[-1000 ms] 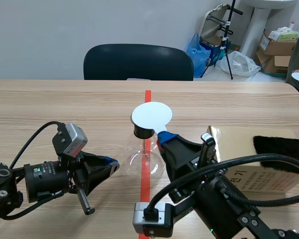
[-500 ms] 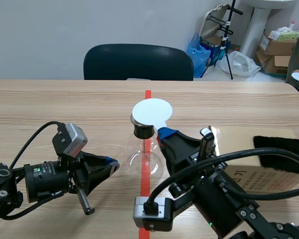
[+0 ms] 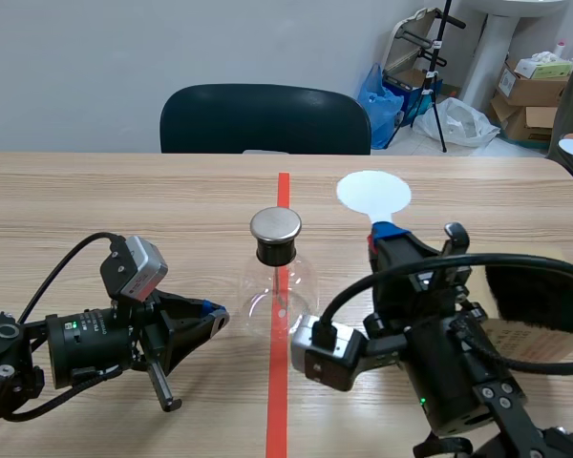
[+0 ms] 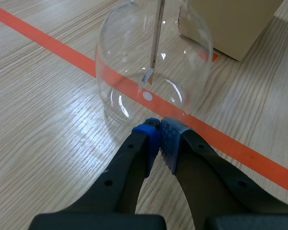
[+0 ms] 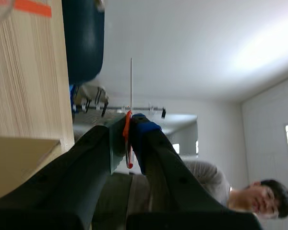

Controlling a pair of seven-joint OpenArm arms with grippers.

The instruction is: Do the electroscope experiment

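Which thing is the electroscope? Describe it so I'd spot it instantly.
Follow the orange-red tape line down the middle of the table. The electroscope stands on it: a clear glass flask with black stopper and shiny metal cap, unlike the flat white disc held nearby.

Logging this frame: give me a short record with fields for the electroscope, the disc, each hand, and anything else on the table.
electroscope: glass flask with metal cap, upright between the arms
white disc: held raised, to the right of the cap, clear of it
right hand: shut on the disc's handle
left hand: shut on nothing, low, tips close to the flask's base; contact unclear
other: cardboard box with a black fur pad on top
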